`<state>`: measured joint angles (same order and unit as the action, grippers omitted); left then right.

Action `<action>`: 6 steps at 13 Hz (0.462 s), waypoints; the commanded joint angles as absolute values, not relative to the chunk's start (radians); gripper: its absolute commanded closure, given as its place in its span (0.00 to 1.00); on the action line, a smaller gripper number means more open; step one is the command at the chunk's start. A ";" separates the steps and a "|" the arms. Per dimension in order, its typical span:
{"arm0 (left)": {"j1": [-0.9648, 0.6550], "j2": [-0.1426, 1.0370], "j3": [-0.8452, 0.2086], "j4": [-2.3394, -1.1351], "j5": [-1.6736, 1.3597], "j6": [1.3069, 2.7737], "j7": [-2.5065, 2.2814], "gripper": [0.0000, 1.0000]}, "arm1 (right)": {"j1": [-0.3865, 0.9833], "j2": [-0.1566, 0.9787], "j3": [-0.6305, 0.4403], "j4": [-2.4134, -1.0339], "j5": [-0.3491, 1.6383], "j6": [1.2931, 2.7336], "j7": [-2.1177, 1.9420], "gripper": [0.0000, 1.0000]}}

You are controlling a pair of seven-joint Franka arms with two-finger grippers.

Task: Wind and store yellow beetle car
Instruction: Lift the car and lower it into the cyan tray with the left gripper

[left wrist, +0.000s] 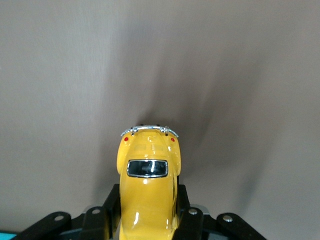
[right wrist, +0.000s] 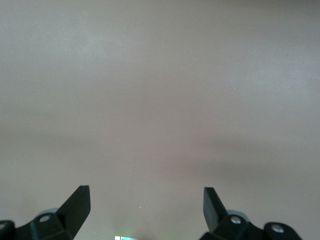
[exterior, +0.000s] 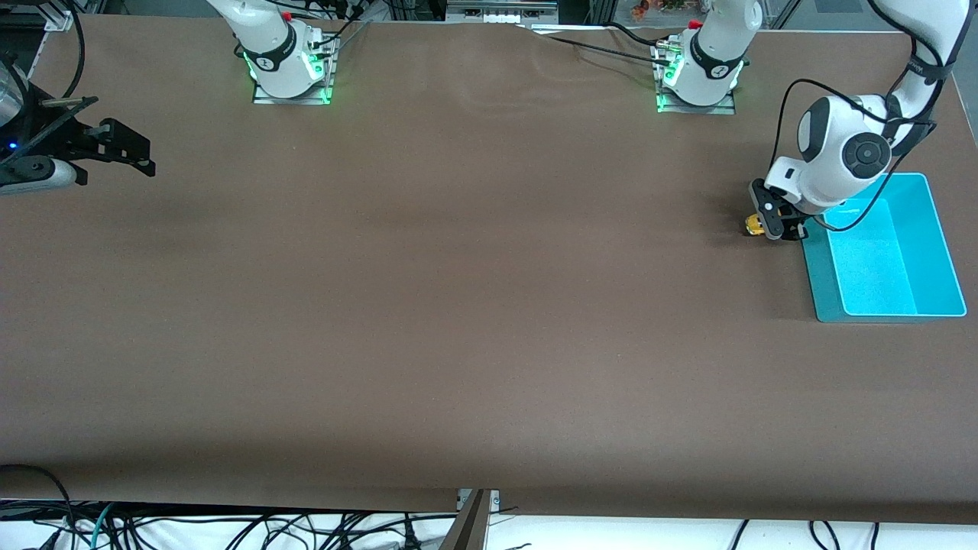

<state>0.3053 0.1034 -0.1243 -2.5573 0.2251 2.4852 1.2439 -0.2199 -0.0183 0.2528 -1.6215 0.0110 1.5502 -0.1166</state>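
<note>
The yellow beetle car [exterior: 755,224] is held just above the brown table beside the turquoise bin [exterior: 936,229], at the left arm's end. My left gripper [exterior: 773,223] is low over the table and shut on it. In the left wrist view the yellow beetle car [left wrist: 148,187] fills the gap between the black fingers [left wrist: 187,212], which press both of its sides; its dark rear window and chrome bumper point away from the wrist. My right gripper [exterior: 131,153] waits open at the right arm's end; the right wrist view shows the right gripper [right wrist: 146,205] with only bare table between the fingertips.
The turquoise bin is rectangular and holds nothing; a black cable [exterior: 863,206] from the left arm hangs over its rim. Both arm bases [exterior: 290,69] stand along the table's edge farthest from the front camera. Cables lie below the table's near edge [exterior: 229,527].
</note>
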 commanded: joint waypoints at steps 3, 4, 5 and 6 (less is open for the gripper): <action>0.311 0.023 -0.232 -2.308 0.063 2.029 1.262 0.80 | -0.210 -0.003 0.252 -1.588 -0.002 1.517 -0.100 0.00; 0.311 0.040 -0.229 -2.219 0.075 1.947 1.264 0.80 | -0.210 -0.003 0.250 -1.588 -0.002 1.510 -0.100 0.00; 0.317 0.060 -0.227 -2.138 0.118 1.877 1.288 0.80 | -0.210 -0.003 0.250 -1.586 -0.002 1.512 -0.100 0.00; 0.321 0.087 -0.221 -2.072 0.174 1.832 1.317 0.79 | -0.210 -0.003 0.250 -1.586 -0.002 1.517 -0.100 0.00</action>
<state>0.3058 0.0129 -0.2284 -2.2274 0.1101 1.9414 1.2624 -0.2193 -0.0182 0.2528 -1.6214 0.0109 1.5413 -0.1166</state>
